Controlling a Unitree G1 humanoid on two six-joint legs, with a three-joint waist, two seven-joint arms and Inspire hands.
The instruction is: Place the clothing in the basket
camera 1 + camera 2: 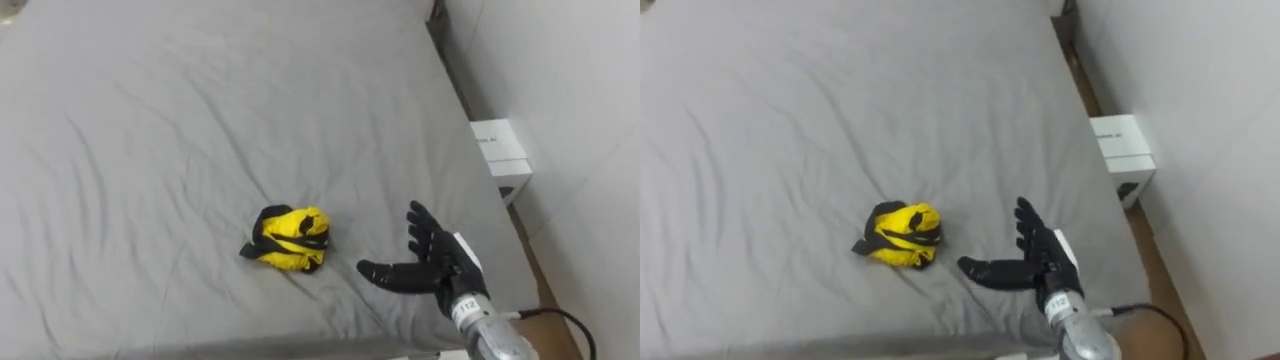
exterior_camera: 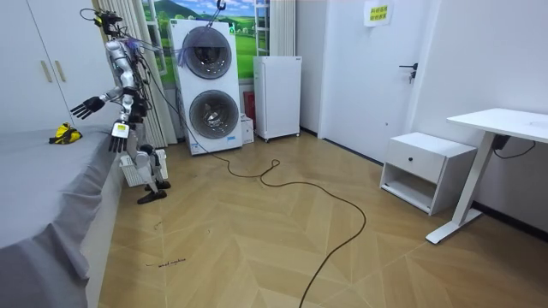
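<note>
A crumpled yellow and black garment (image 1: 288, 238) lies on the grey bed sheet (image 1: 200, 110), toward the near edge. My right hand (image 1: 432, 263) hovers just to the right of it, a short gap away, with its fingers spread straight and the thumb pointing toward the cloth; it holds nothing. In the room view I stand at the bed's side with the right hand (image 2: 86, 107) stretched out over the bed toward the garment (image 2: 64, 133). My left hand (image 2: 117, 142) hangs low by the bed's edge.
A white box (image 1: 501, 150) sits on the floor between the bed and the white wall on the right. Behind me in the room view stand a stacked washer and dryer (image 2: 204, 85), a white cabinet (image 2: 276, 96), a low nightstand (image 2: 425, 169) and a desk (image 2: 501, 128).
</note>
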